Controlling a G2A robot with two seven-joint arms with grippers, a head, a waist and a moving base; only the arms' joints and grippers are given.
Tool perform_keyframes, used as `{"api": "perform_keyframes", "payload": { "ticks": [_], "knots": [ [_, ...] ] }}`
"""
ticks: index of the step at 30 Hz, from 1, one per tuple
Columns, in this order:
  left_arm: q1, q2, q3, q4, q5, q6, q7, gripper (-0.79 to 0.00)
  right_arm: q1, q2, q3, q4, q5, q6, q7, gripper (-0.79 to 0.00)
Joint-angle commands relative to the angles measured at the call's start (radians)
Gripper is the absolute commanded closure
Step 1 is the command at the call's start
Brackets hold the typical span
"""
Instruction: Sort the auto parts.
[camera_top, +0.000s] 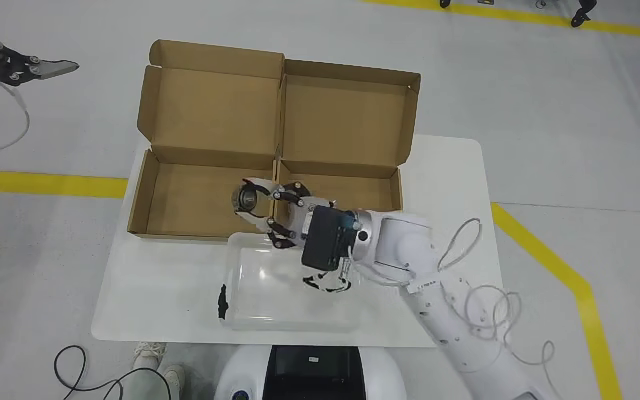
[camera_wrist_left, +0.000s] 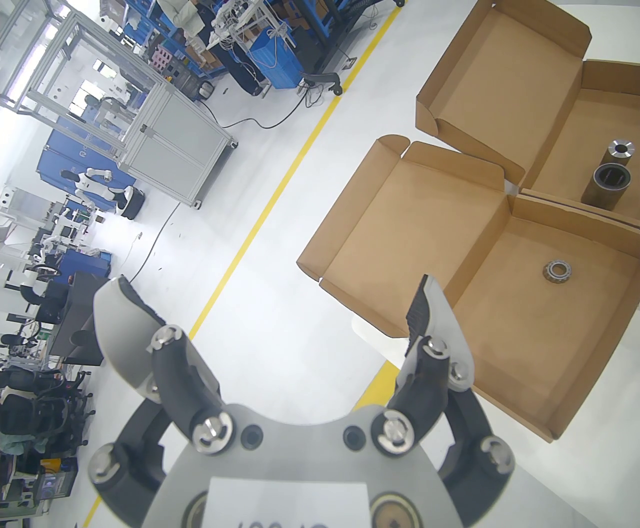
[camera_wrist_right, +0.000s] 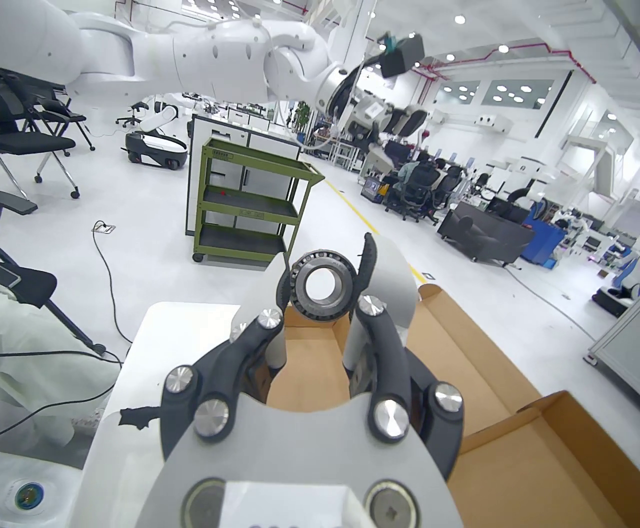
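Evidently the sorting is partway through. Off the left side of the desk (camera_top: 450, 200), the left tool (camera_wrist_left: 272, 285) hangs with its fingers spread and nothing between them. The left box (camera_top: 190, 200) has one small bearing (camera_wrist_left: 558, 272) lying on its floor. Above that box's right end, the right tool (camera_wrist_right: 325, 280) is clamped on a larger bearing (camera_wrist_right: 298, 290), not yet set down; placing it there looks like the step in hand. The right box (camera_top: 350, 190) holds two metal sleeves (camera_wrist_left: 611, 182) standing close together. At the desk's front, the clear bin (camera_top: 290, 295) looks empty, so no more picking seems left.
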Motion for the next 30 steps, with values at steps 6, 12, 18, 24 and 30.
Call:
{"api": "perform_keyframes", "payload": {
  "ticks": [6, 12, 18, 24, 30],
  "knots": [
    [0.0, 0.0, 0.0, 0.0, 0.0, 0.0, 0.0, -0.785, 0.043, 0.006, 0.042, -0.101, 0.024, -0.01, 0.076, 0.0],
    [0.0, 0.0, 0.0, 0.0, 0.0, 0.0, 0.0, -0.785, 0.09, 0.002, 0.044, -0.15, 0.071, 0.014, 0.153, 0.0],
    [0.0, 0.0, 0.0, 0.0, 0.0, 0.0, 0.0, -0.785, 0.105, 0.004, 0.059, -0.173, 0.091, 0.027, 0.174, 0.0],
    [0.0, 0.0, 0.0, 0.0, 0.0, 0.0, 0.0, -0.785, 0.088, 0.009, 0.069, -0.189, 0.086, 0.032, 0.171, 0.0],
    [0.0, 0.0, 0.0, 0.0, 0.0, 0.0, 0.0, -0.785, 0.073, 0.013, 0.069, -0.198, 0.069, 0.038, 0.157, 0.0]
  ]
}}
